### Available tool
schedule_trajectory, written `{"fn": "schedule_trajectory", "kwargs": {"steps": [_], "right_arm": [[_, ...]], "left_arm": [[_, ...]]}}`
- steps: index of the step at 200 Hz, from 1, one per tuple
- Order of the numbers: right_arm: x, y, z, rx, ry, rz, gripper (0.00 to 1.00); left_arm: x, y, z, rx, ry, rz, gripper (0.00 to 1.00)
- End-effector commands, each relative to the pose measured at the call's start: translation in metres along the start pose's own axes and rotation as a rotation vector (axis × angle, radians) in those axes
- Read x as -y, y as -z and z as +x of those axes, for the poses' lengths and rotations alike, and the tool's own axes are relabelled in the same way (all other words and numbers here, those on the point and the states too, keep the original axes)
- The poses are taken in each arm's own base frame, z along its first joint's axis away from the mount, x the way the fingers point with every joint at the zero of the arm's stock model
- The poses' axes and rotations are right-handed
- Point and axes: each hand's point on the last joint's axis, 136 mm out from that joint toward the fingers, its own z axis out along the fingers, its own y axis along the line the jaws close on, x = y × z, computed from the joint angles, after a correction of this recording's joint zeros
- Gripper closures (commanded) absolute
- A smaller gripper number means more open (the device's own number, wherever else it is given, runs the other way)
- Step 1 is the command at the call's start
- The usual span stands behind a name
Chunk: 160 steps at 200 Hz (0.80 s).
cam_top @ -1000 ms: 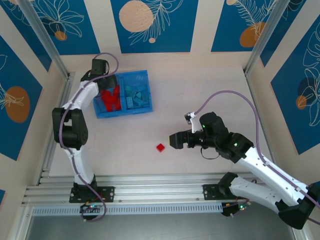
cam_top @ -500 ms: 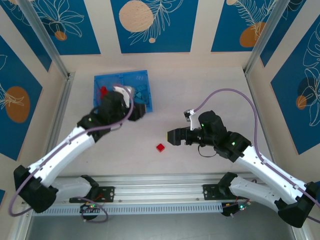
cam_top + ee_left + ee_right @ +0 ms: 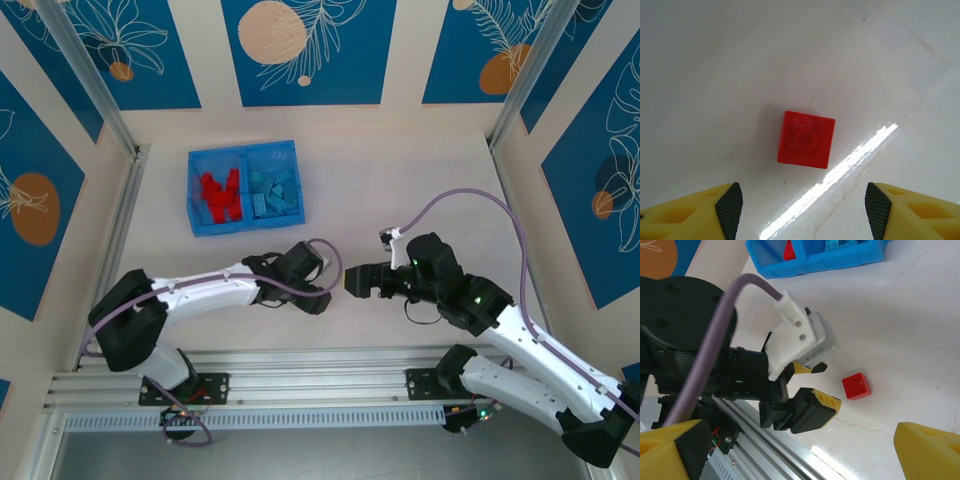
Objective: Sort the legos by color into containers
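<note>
A single red lego (image 3: pixel 806 139) lies flat on the white table, just ahead of my left gripper (image 3: pixel 804 212), whose yellow fingers stand open on either side with nothing between them. The right wrist view has the same red lego (image 3: pixel 856 386) next to the left gripper (image 3: pixel 827 385). My right gripper (image 3: pixel 807 455) is open and empty, facing the brick from the right. From above, the left gripper (image 3: pixel 320 288) covers the brick and the right gripper (image 3: pixel 350 281) sits close beside it. The blue tray (image 3: pixel 243 228) holds red legos (image 3: pixel 218 195) in its left compartment and teal legos (image 3: pixel 272 192) in its right.
An aluminium rail (image 3: pixel 300 365) runs along the near table edge, close below both grippers. The right arm's purple cable (image 3: pixel 470 200) arcs over the table. The tray (image 3: pixel 815 265) stands at the far left; bare table lies between it and the grippers.
My left arm swung from the tray down to the middle of the table and now hovers over the loose red lego, jaws wider. The right gripper barely moved.
</note>
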Motion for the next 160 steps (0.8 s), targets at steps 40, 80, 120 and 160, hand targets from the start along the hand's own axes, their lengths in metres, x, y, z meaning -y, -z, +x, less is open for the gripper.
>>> {"fn": "schedule_trajectory", "kwargs": {"steps": [40,80,120,160], "right_arm": [[0.010,0.000,0.004,-0.001,-0.025,0.034,0.05],[0.012,0.000,0.008,-0.017,-0.022,0.041,0.04],[0.012,0.000,0.013,-0.042,-0.021,0.039,0.05],[0.007,0.001,0.010,-0.034,-0.016,0.019,0.05]], "left_arm": [[0.017,-0.037,-0.011,-0.077,-0.142,0.045,0.38],[0.012,-0.059,0.001,-0.126,-0.120,0.031,0.50],[0.007,-0.056,0.005,-0.096,-0.099,0.014,0.64],[-0.004,-0.024,-0.014,0.032,-0.034,0.009,0.71]]}}
